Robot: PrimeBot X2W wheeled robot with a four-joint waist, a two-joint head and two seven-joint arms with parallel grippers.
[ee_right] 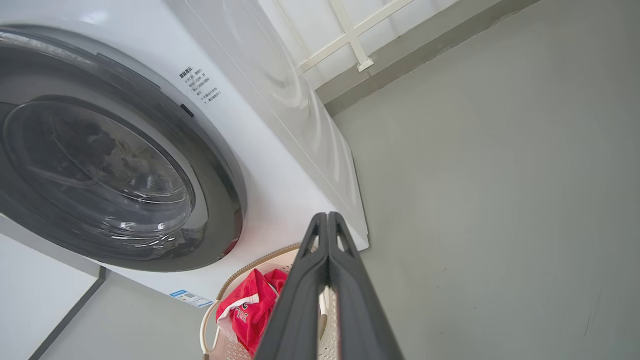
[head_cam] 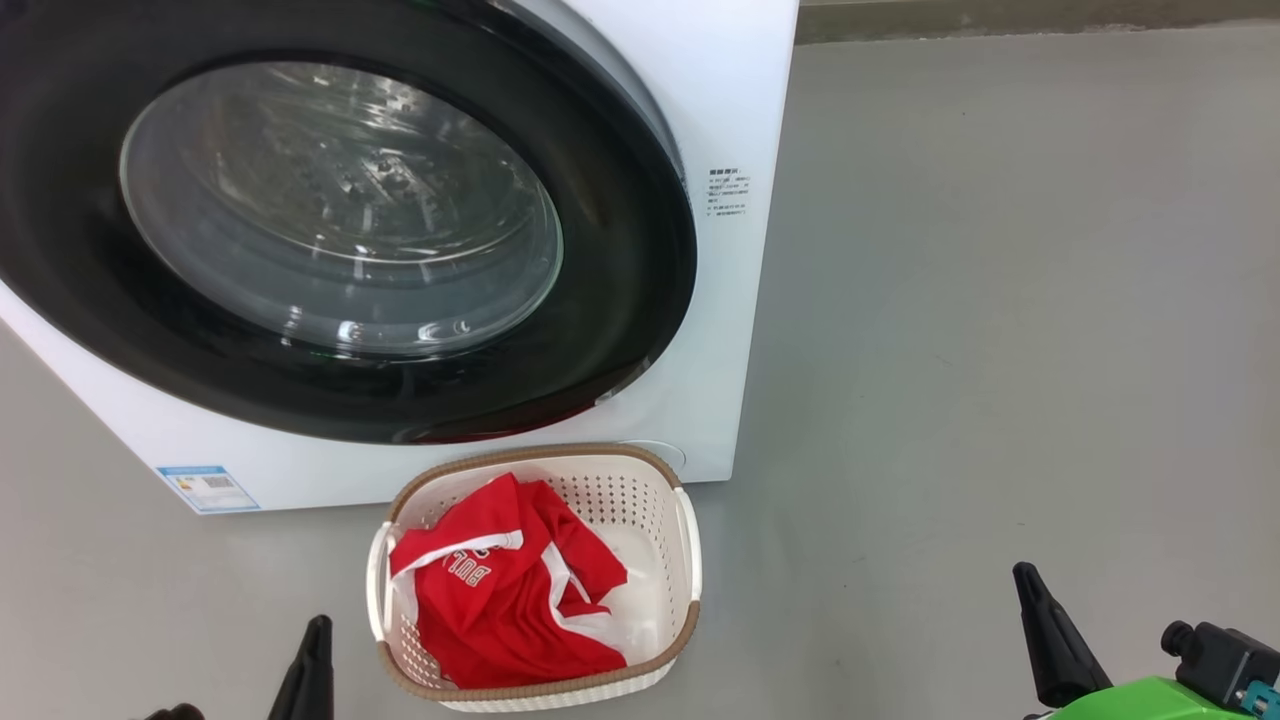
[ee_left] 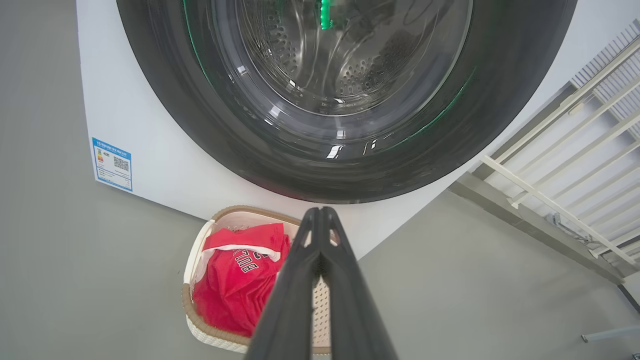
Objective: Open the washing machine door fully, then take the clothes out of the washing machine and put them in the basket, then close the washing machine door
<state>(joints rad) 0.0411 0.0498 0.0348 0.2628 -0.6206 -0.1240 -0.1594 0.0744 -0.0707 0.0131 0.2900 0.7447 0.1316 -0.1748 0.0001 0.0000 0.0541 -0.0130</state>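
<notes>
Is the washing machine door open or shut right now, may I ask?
Shut: the washing machine door lies flat against the front of the washing machine, no gap visible. Whether it is latched cannot be told.

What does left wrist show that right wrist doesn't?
Left wrist, not right wrist: the perforated drum through the glass, green glints on the washing machine door, and the shut left hand.
Right wrist, not left wrist: the washing machine with its side panel, the printed text beside the door, and the shut right hand.
Both: the door looking closed, the clothes in the basket, the blue label, a white railing.
</notes>
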